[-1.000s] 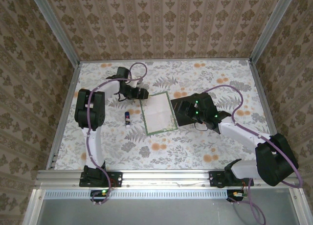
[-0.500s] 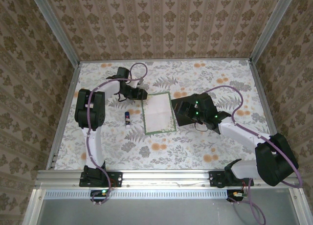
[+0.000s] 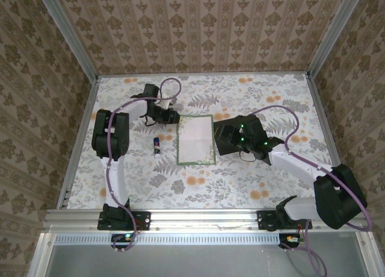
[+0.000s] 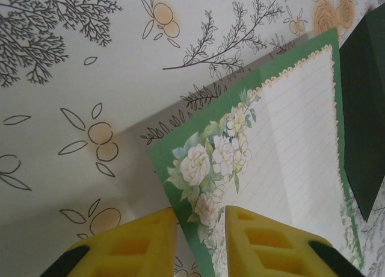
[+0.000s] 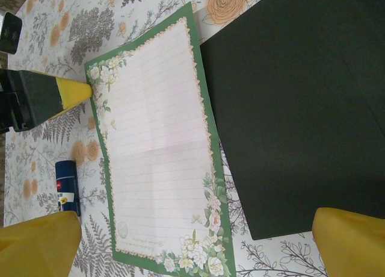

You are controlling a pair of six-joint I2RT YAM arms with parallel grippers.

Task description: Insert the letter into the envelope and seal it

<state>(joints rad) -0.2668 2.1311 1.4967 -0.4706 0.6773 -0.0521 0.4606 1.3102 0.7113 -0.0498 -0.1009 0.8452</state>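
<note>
Left fingers (image 4: 271, 244) narrowed since before, still gapped astride letter (image 3: 196, 138) corner; letter now squarer. Right fingers (image 5: 39, 244) spread wide over envelope (image 5: 289, 108). One each: letter, envelope, glue stick (image 3: 157, 144).

My left gripper (image 4: 201, 220) has brought its yellow fingers (image 4: 129, 244) closer together, one on each side of a corner of the thin white paper letter with the dark green border (image 3: 196, 138). This sheet has turned a little; its far corner moved rightward.

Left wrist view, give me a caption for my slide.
Left claw straddling an edge of the green-bordered letter on the floral table, black envelope beside it.
</note>
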